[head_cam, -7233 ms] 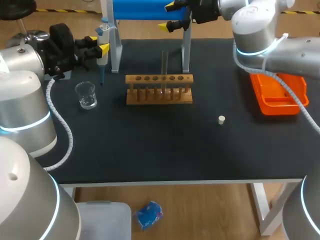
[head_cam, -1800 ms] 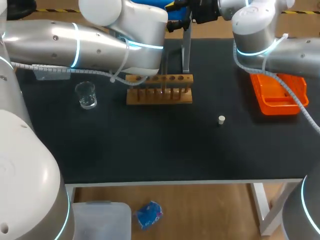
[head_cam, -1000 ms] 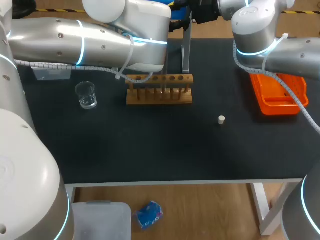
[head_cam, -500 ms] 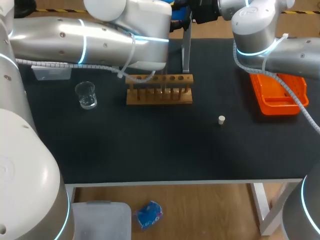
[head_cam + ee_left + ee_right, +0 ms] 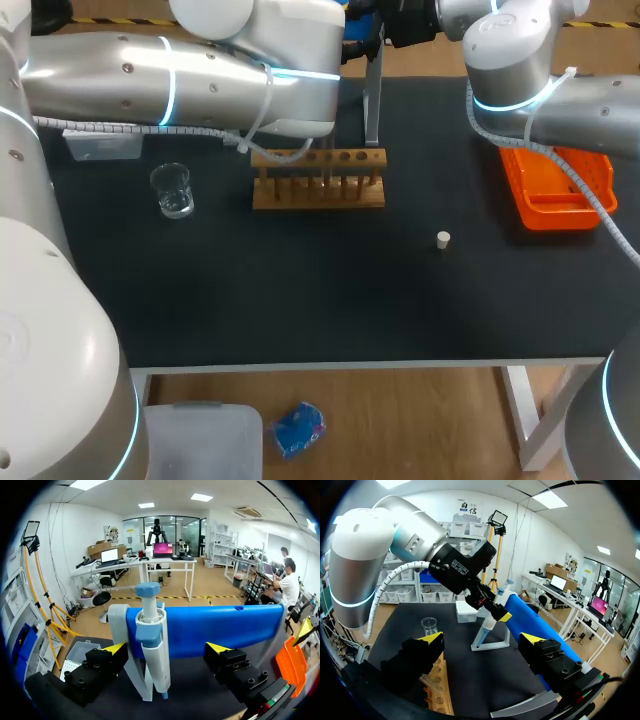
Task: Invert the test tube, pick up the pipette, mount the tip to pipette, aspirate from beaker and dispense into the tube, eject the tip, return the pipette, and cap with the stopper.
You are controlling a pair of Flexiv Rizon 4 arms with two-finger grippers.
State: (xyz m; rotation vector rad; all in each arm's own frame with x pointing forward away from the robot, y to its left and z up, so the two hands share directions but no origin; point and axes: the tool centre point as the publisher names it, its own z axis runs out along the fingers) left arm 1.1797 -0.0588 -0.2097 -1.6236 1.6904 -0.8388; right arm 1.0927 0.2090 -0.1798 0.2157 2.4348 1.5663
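Our left tool (image 5: 166,649) is at the back of the bench (image 5: 300,290), up against the blue stand (image 5: 225,630), w/ its fingers spread wide. The pipette (image 5: 151,635) hangs upright on that stand, b/w the two yellow tips & touching neither, w/ a clear gap on each side. Our left arm (image 5: 180,80) comes in from the left & crosses the back of the bench, hiding most of the stand in the head view.

Our right tool (image 5: 481,639) hangs high near the stand's right end, fingers also spread, nothing b/w them. It faces the left tool & the pipette.

The wooden rack (image 5: 318,190) sits mid-bench, just in front of the stand. The test tube (image 5: 327,165) stands upright in one of its middle holes. Its top is hidden behind the left arm, so we cannot tell which end is up. The beaker (image 5: 173,190) stands left of the rack, apart from it. A white tip box (image 5: 465,611) sits beyond the beaker. The stopper (image 5: 443,239) lies alone, right of the rack & nearer the front. An orange tray (image 5: 555,195) sits by the right edge, partly behind our right arm (image 5: 540,90).
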